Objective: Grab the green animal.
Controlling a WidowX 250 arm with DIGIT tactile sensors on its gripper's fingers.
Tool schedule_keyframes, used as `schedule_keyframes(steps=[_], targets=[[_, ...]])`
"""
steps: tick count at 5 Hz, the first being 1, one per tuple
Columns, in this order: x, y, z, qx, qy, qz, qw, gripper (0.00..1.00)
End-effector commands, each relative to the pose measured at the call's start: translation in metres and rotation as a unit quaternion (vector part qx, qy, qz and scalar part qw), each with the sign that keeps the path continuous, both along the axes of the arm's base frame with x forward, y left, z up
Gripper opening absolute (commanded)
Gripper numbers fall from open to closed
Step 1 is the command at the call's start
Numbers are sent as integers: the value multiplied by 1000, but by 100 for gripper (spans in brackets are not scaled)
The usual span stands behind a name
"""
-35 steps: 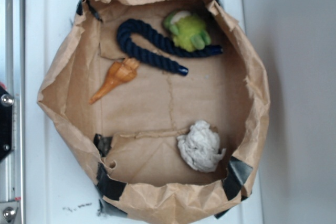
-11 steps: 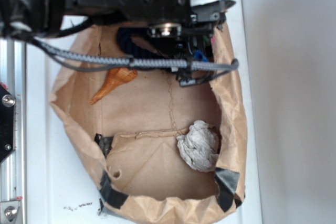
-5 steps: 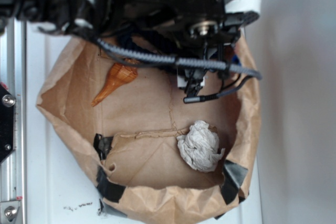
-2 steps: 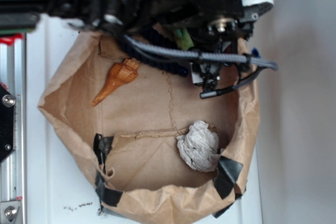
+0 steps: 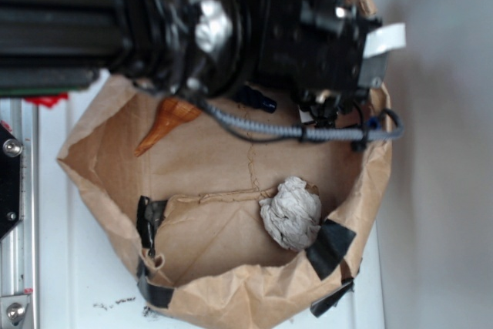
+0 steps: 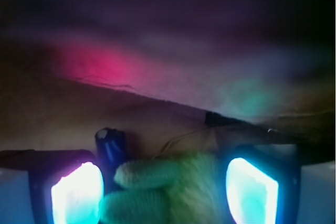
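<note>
Your gripper [image 6: 165, 184] is standing open, and the green animal [image 6: 157, 190] is sitting right between its two glowing fingers [image 6: 76, 192]. A dark blue rope [image 6: 110, 148] end is lying just behind the animal.

Two views: overhead exterior, close-in wrist.

From the exterior we look straight down on the paper bag [image 5: 231, 190] on the white surface [image 5: 85, 267], far enough to take in most of its rim; the arm [image 5: 192, 28] blocks the top. The wrist view sits low between the lit fingers [image 6: 76, 192], facing the bag wall, very near. We share only the green animal's [image 6: 168, 192] corner, hidden from above.
</note>
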State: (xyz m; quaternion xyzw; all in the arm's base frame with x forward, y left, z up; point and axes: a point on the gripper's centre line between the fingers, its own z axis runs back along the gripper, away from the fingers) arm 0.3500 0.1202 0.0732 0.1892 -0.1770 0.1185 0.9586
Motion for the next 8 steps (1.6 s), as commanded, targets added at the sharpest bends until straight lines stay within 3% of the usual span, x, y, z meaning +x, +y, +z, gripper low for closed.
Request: schedule_keyframes(steps=[1,6,7,8], targets=[[4,-3,27,11,-31,1,999,0],[0,-2,31,2,-32,-1,999,0],[-10,-8,53,-39,-18,-23,999,0],[-31,-28,98,-99,-3,-69,993,0]])
